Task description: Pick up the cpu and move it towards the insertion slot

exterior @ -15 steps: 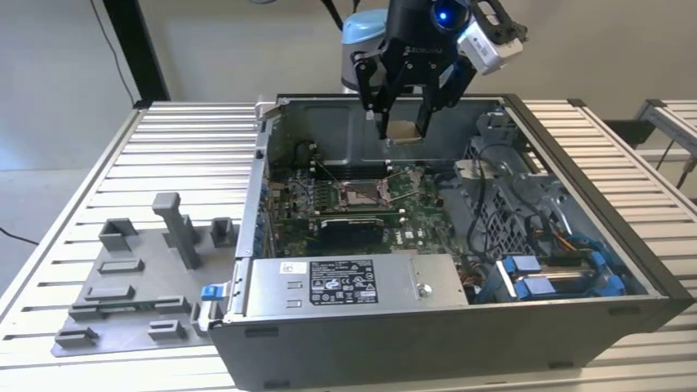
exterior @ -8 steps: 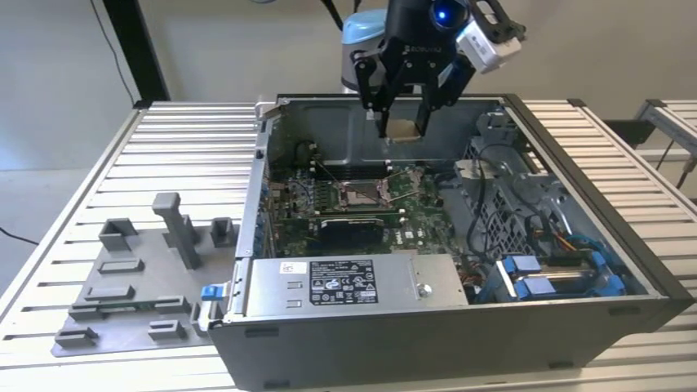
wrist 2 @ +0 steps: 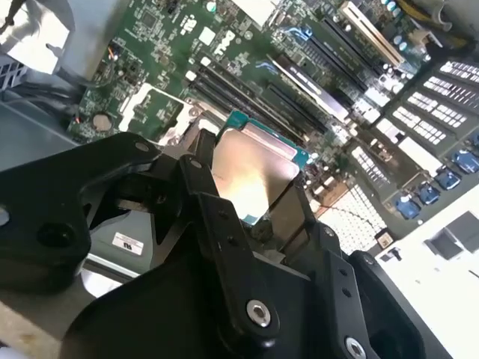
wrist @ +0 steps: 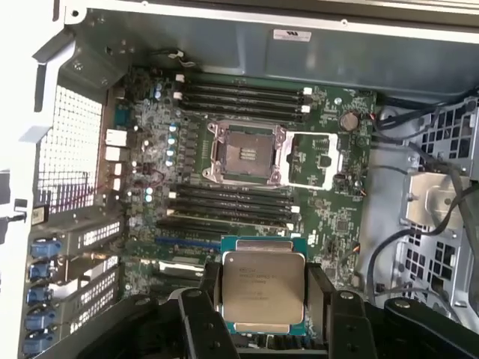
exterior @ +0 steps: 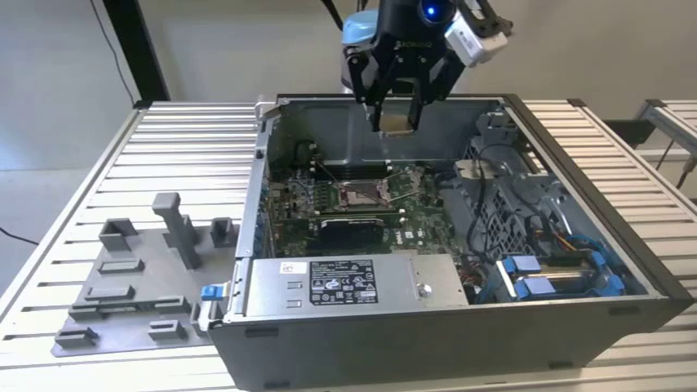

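one open computer case (exterior: 610,269) fills the slatted table (exterior: 185,155), and you have the arm hanging over its far wall. inside, the green motherboard (wrist: 329,217) lies flat on the case floor, with the insertion slot (wrist: 245,153) near its middle, its frame standing open and its grey-tan centre bare. left of the case in the exterior view, the grey fixture (exterior: 130,278) sits on the table, well apart from the work.

your gripper (exterior: 397,114) is clamped on the cpu (wrist: 263,290), fingers (wrist: 200,314) pressing two opposite edges, silver top facing the first wrist view. the chip is in the air, above the board and well clear of the slot.

my judgement of the risks: the grip is on thin edges only, so a jolt could tilt or drop the chip onto the board. the fingers flank the chip closely, so a low approach could catch the slot's frame or wire levers. if the chip arrives rotated or skewed against the socket, the contacts beneath could suffer.
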